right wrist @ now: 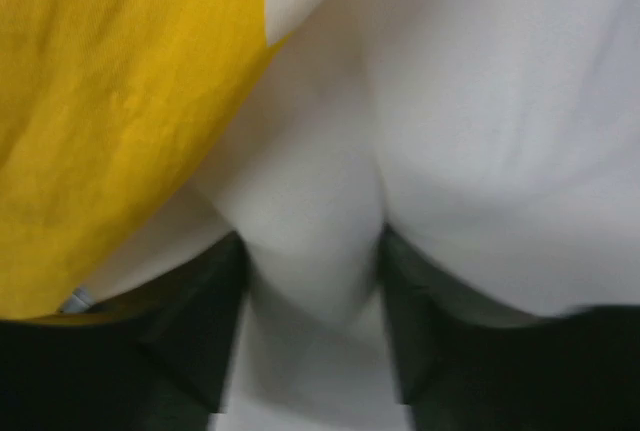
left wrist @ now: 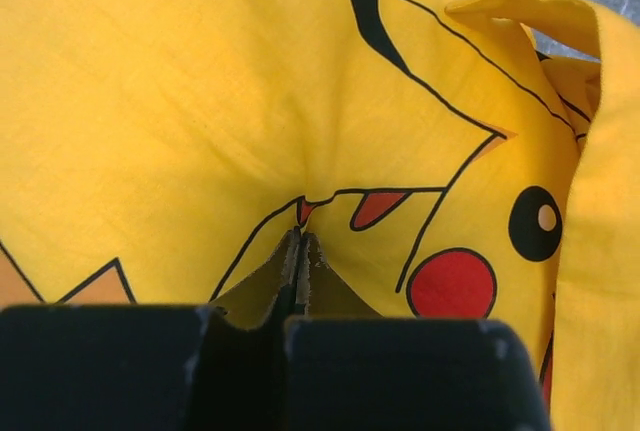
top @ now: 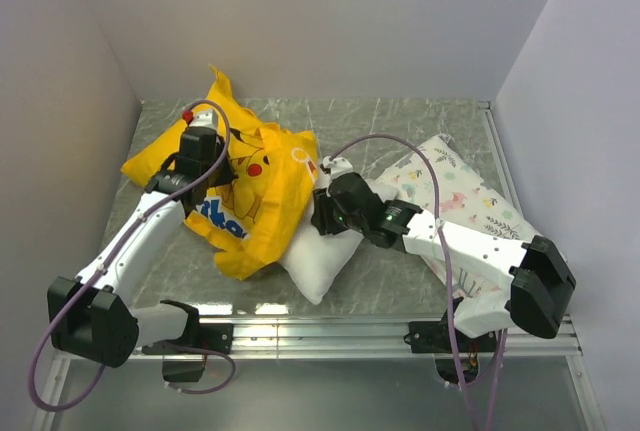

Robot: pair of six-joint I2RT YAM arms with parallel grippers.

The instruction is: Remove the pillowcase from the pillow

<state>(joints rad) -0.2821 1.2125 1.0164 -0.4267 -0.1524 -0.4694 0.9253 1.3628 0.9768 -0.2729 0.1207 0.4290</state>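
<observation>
The yellow pillowcase (top: 250,196), with a cartoon face print, lies crumpled at the left middle of the table. The plain white pillow (top: 322,251) sticks out of its near right end. My left gripper (top: 203,166) is on top of the pillowcase; in the left wrist view it (left wrist: 300,239) is shut on a pinched fold of the yellow fabric (left wrist: 200,101). My right gripper (top: 325,209) is at the exposed pillow; in the right wrist view it (right wrist: 312,281) squeezes a bulge of the white pillow (right wrist: 480,101) between its fingers (right wrist: 200,331). The yellow pillowcase edge (right wrist: 110,101) lies just left of it.
A white pillow printed with small animals and leaves (top: 470,201) lies at the right under my right arm. Walls close off the left, back and right of the grey marbled table (top: 400,121). A metal rail (top: 330,336) runs along the near edge.
</observation>
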